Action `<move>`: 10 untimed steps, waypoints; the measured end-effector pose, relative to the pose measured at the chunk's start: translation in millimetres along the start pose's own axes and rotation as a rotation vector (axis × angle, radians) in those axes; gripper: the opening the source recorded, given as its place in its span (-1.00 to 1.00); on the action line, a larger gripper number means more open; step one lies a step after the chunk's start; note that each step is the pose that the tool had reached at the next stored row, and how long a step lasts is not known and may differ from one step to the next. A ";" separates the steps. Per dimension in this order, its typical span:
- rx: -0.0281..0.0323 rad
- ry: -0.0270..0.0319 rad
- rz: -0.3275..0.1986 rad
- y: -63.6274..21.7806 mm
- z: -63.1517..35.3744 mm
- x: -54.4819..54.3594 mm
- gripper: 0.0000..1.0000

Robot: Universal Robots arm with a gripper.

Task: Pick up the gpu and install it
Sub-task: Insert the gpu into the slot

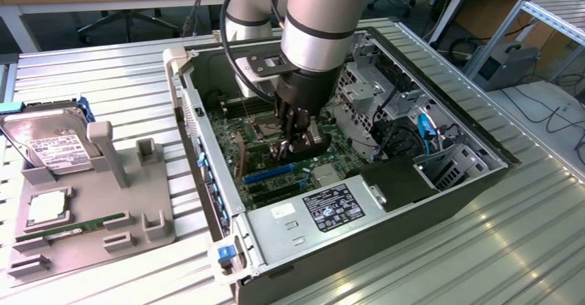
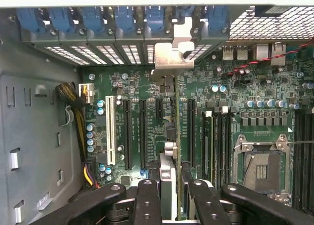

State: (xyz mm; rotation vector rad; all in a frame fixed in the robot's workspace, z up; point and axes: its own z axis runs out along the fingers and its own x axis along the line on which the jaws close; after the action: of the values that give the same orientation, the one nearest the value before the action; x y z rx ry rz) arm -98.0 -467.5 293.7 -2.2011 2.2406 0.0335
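Gripping: claw [image 2: 171, 193] is clenched on the gpu [image 2: 172, 137], one finger [image 2: 147, 200] on each flat side of the card, seen edge-on in the wrist view.
Gpu position: held upright over the green motherboard [image 2: 245, 95], its lower edge running along an expansion slot between the black slots; whether it is fully seated I cannot tell from this angle.
Gpu bracket: silvery metal bracket [image 2: 172, 56] at the far end of the card, standing against the row of rear slot openings with blue latches [image 2: 122, 19].
White slot: a white expansion slot [image 2: 110, 132] lies beside the black ones, apart from the card.
Processor socket: empty socket with metal frame [image 2: 260, 161] on the other side of the card, past the memory slots.
Arm: in the exterior view the arm [image 1: 320, 17] reaches down into the open computer case [image 1: 439, 202], the claw [image 1: 297, 144] low over the board.
Power supply: silver box with a label [image 1: 333, 209] at the near end of the case.
Parts tray: grey holder [image 1: 92, 216] on the ribbed metal worktop [image 1: 512, 250] toward the exterior view's left, well apart from the case.
Tray contents: hard drive with white label [image 1: 51, 144] leaning upright, green memory stick [image 1: 87, 224] lying in a groove.
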 end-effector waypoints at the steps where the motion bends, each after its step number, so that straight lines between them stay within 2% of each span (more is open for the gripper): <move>1: 0.0001 0.0012 0.005 0.4 0.4 -0.2 -0.46; 4: 0.0002 0.0062 0.011 0.6 1.0 -0.4 -0.46; 10: 0.0003 0.0114 0.012 3.9 3.2 -4.4 -0.46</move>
State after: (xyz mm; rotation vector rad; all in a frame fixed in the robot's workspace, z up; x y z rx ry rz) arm -101.9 -463.0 290.7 -2.1937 2.2593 0.0206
